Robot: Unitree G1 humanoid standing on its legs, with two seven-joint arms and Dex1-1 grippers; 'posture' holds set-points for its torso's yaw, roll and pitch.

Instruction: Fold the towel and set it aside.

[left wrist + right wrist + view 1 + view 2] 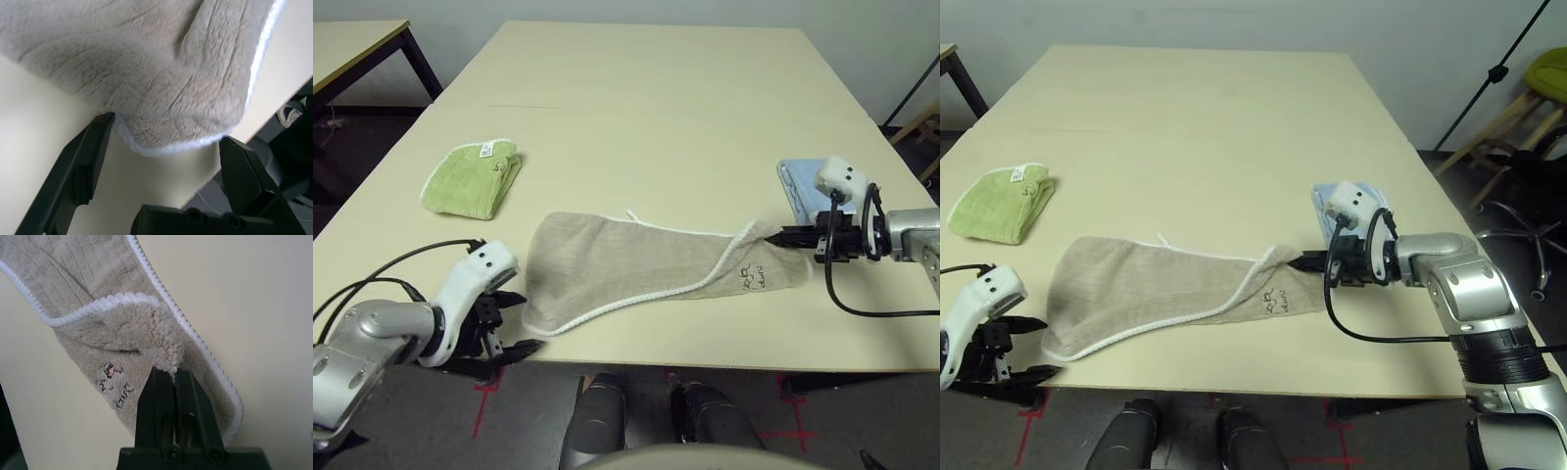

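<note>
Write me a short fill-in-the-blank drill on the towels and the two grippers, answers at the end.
The left gripper stands ____, its fingers at the near-left end of the beige towel.
The right gripper is closed on the ____ towel.
The folded towel lying beyond the left gripper is ____.
The beige towel's edging is ____.

Missing words: open; beige; green; white

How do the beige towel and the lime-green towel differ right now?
The beige towel is larger, long and loosely folded over at one end; the lime-green towel is a small, compact bundle. The beige towel is pinched by the right gripper, while the lime-green towel lies untouched. Both have white edging and lie on the table.
</note>
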